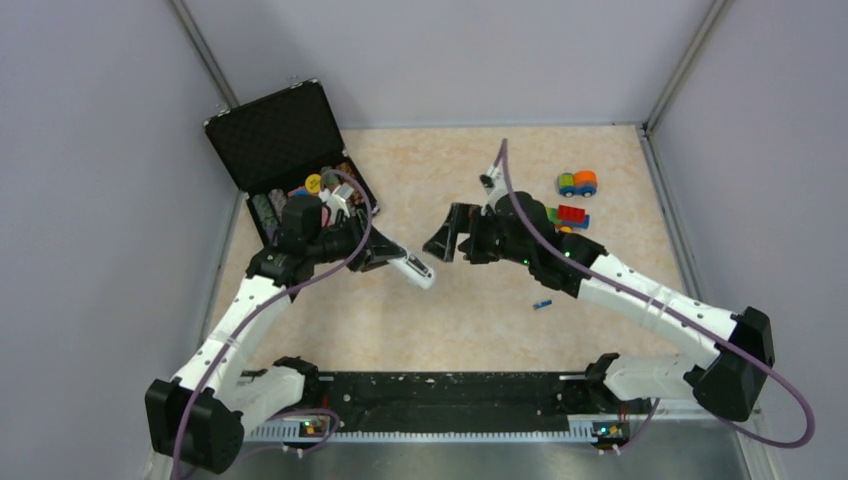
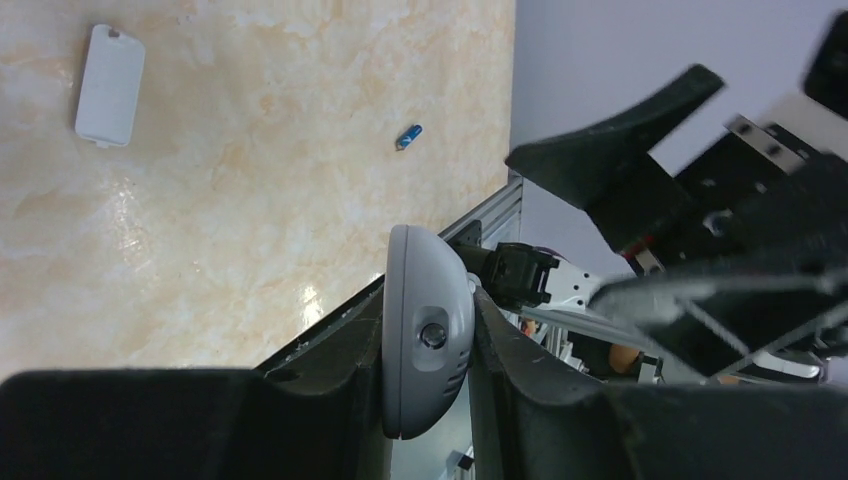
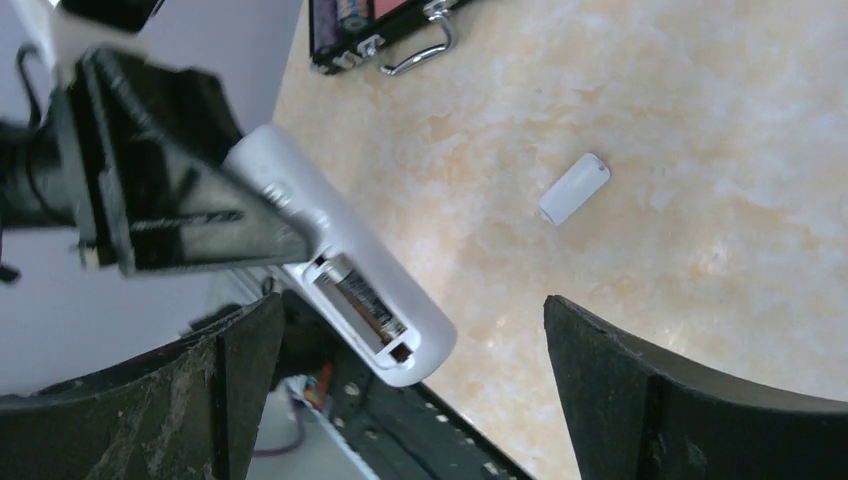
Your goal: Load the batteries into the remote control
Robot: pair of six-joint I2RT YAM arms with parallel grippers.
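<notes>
My left gripper (image 1: 390, 257) is shut on the white remote control (image 1: 417, 271) and holds it above the table. In the left wrist view the remote's end (image 2: 428, 340) sits pinched between the fingers. In the right wrist view the remote (image 3: 345, 275) shows its open battery bay with one dark battery (image 3: 362, 300) in it. My right gripper (image 1: 447, 240) is open and empty, just right of the remote, and its jaws stand wide either side of the remote's end. The blue battery (image 1: 543, 304) lies on the table; it also shows in the left wrist view (image 2: 408, 137).
A white battery cover (image 3: 574, 188) lies on the table, also in the left wrist view (image 2: 110, 85). An open black case (image 1: 290, 150) with small items stands at the back left. Colourful toy block cars (image 1: 577, 183) sit at the back right.
</notes>
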